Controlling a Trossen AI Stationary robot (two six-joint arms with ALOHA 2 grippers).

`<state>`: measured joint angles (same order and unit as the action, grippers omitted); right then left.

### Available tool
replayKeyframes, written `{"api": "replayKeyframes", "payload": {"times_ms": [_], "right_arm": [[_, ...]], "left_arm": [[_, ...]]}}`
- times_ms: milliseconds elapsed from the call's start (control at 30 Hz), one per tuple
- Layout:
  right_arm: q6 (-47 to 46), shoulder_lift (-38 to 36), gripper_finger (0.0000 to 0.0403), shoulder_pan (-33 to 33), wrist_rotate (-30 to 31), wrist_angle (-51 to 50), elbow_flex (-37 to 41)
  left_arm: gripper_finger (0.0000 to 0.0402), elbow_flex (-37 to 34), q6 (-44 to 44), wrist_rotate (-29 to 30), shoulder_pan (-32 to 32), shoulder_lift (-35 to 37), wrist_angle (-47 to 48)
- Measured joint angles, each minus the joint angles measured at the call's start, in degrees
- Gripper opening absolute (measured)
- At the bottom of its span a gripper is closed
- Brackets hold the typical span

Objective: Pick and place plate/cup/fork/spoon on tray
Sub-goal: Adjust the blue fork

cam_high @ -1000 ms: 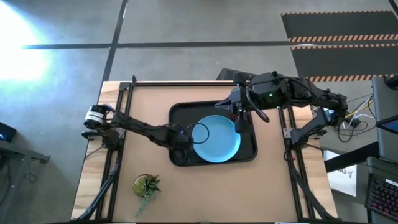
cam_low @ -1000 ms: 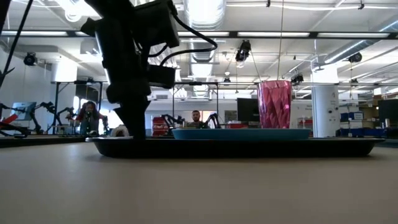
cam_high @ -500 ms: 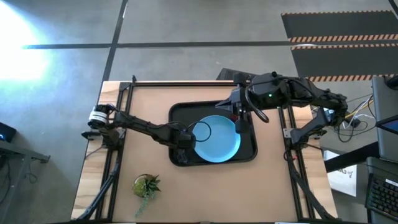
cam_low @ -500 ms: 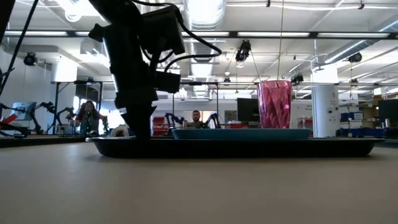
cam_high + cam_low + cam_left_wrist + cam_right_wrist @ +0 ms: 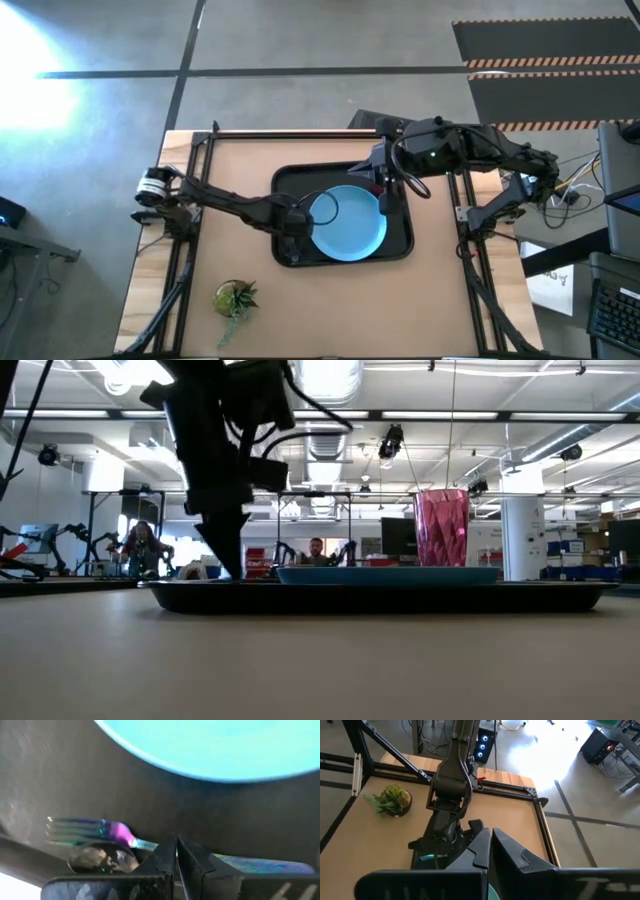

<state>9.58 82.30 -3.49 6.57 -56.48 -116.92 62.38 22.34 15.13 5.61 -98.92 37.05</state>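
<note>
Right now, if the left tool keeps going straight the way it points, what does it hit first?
Most likely the fork and the spoon lying beside it on the tray. Both sit just past the left tool, whose fingers are shut. The plate lies farther on. Depth is unclear.

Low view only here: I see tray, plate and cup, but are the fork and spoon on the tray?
Observer: Yes. The left wrist view shows the fork and spoon lying side by side on the tray, beside the plate.
Operator: Which arm is at the tray's left end?
Observer: The left claw, per the high view.
Operator: And the right one?
Observer: The right claw hangs over the tray's right end, near the cup.
</note>
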Motion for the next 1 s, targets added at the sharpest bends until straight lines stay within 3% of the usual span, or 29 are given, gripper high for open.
{"api": "replayKeyframes", "payload": {"times_ms": [600, 1000], "right_arm": [[-0.63, 0.04, 0.0009, 0.0, 0.06, -0.69, 0.06], [-0.62, 0.07, 0.0009, 0.0, 0.06, -0.68, 0.07]], "left_arm": [[0.0, -0.64, 1.54, -0.08, -0.24, -1.68, 3.12], [0.0, -0.67, 1.8, 0.55, -0.42, -4.33, -0.47]]}}
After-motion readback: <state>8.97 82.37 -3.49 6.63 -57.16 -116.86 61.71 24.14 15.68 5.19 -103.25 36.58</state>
